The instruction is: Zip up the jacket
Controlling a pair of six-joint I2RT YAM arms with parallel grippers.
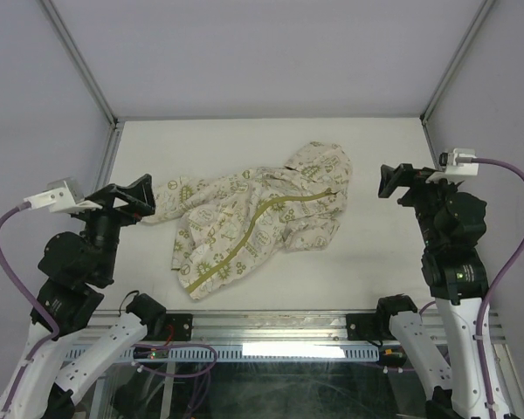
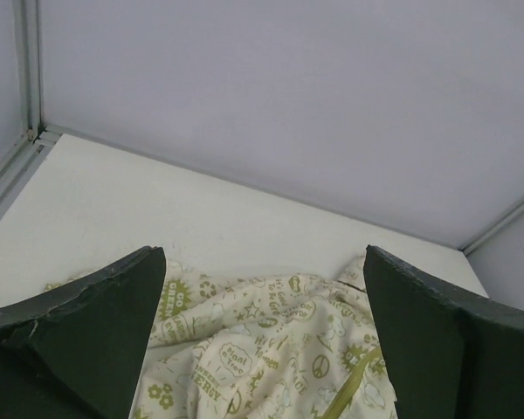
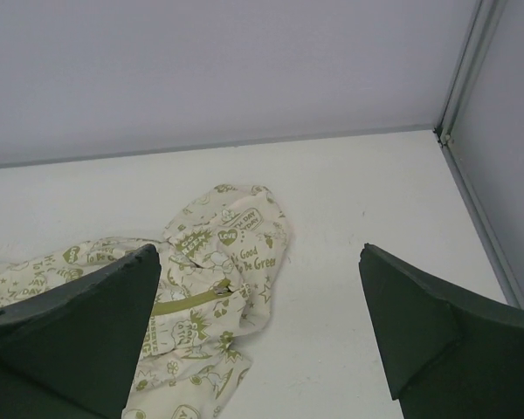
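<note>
The jacket (image 1: pixel 260 223) lies crumpled mid-desk (image 1: pixel 375 253), its hood toward the far edge and its olive zipper band (image 1: pixel 244 244) running toward the near edge. The left end effector (image 1: pixel 148 202) and the right end effector (image 1: pixel 386 181) hover near the side edges, both spread wide and holding nothing.

Laboratory robot cell. The white counter (image 1: pixel 375 262) was enclosed by plain grey panels (image 1: pixel 271 52) along its far, left and right edges, joined by aluminium posts (image 1: pixel 79 61) rising from the far corners. Two black-and-white arms (image 1: pixel 454 244) were bolted to a metal rail (image 1: pixel 271 325) along the near edge. Purple cables (image 1: pixel 498 161) ran to small wrist cameras (image 1: pixel 458 158), and a slotted wiring duct (image 1: pixel 306 352) lay below the rail.
</note>
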